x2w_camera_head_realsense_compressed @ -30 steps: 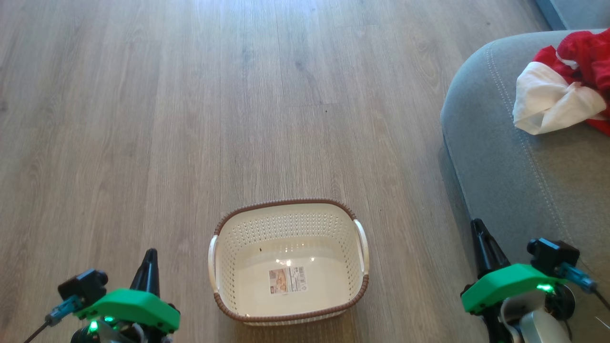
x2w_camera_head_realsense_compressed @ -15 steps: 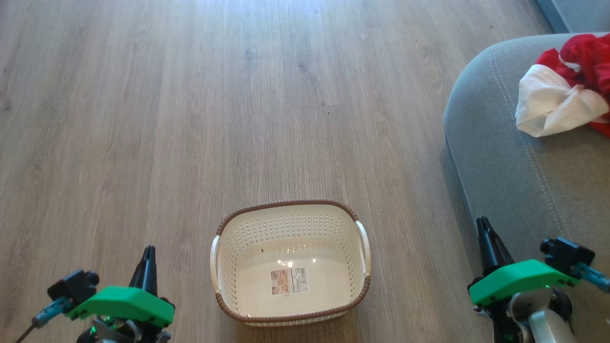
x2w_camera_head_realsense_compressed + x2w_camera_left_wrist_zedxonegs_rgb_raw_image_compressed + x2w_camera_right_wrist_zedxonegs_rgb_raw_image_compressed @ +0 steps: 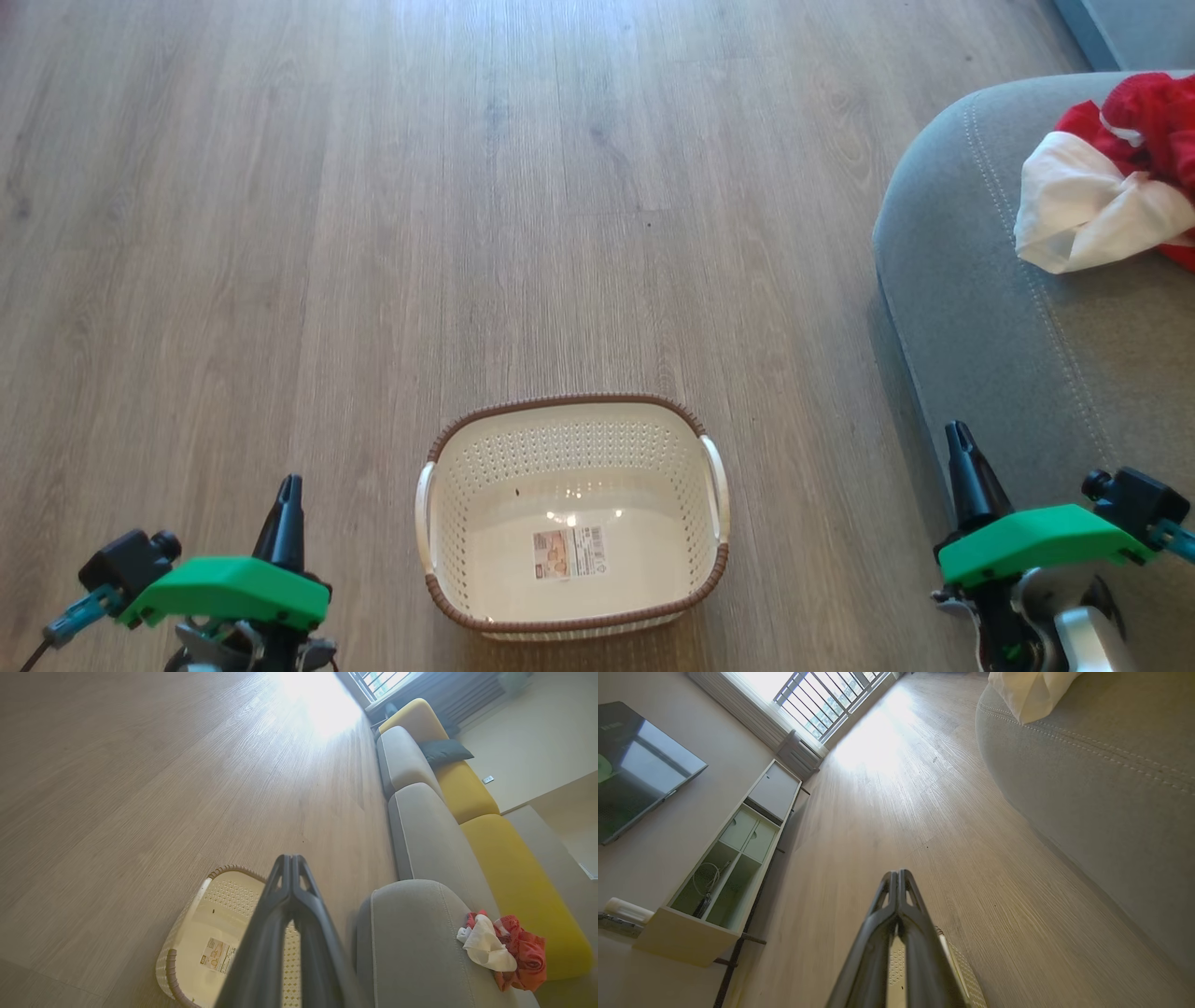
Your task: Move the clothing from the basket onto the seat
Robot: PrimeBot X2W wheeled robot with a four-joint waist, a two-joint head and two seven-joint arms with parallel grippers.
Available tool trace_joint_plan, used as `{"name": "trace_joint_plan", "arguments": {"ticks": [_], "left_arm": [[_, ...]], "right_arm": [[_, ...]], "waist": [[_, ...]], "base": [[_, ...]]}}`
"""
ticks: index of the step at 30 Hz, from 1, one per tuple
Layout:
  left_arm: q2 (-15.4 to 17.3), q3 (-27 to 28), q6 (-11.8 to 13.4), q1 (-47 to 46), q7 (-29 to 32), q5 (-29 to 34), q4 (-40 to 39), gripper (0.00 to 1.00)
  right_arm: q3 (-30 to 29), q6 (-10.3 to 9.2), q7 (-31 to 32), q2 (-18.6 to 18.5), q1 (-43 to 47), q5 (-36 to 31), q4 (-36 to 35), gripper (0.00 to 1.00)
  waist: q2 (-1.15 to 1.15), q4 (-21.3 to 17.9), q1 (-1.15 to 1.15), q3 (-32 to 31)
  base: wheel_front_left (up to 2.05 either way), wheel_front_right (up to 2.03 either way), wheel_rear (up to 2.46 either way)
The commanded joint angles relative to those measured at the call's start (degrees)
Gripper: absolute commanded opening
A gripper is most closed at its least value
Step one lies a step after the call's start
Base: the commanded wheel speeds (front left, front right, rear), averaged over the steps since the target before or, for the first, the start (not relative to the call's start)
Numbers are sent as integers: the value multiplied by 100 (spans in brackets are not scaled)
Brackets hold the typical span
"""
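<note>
The wooden floor [image 3: 373,233] takes up most of the head view. The grey seat [image 3: 1008,392] curves down the right edge, with pale seams following its rounded rim. The basket [image 3: 560,401] stands on the floor at the lower centre, well apart from the seat. The clothing [image 3: 1092,205] lies bunched on the seat in the upper right corner (a white piece in front, red ones behind, partly cut off by the frame's edge). The left gripper [image 3: 288,485] sits at the lower left and the right gripper [image 3: 960,437] at the lower right, on either side of the basket. In each wrist view the two dark fingers are pressed together, tip against tip. A small label [image 3: 565,552] lies flat on the basket's bottom.
</note>
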Motion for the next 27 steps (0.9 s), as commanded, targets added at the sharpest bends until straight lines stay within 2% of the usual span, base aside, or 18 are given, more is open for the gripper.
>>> {"name": "trace_joint_plan", "arguments": {"ticks": [1, 27], "left_arm": [[17, 140, -61, -238, 30, -159, -228, 0], [-2, 263, -136, -257, 459, -1711, -493, 0]], "right_arm": [[24, 0, 42, -19, -216, 178, -239, 0], [-119, 0, 470, -19, -212, 1977, -438, 0]], "waist": [[0, 4, 0, -3], [0, 87, 0, -53]], "base": [[0, 0, 0], [0, 0, 0]]}}
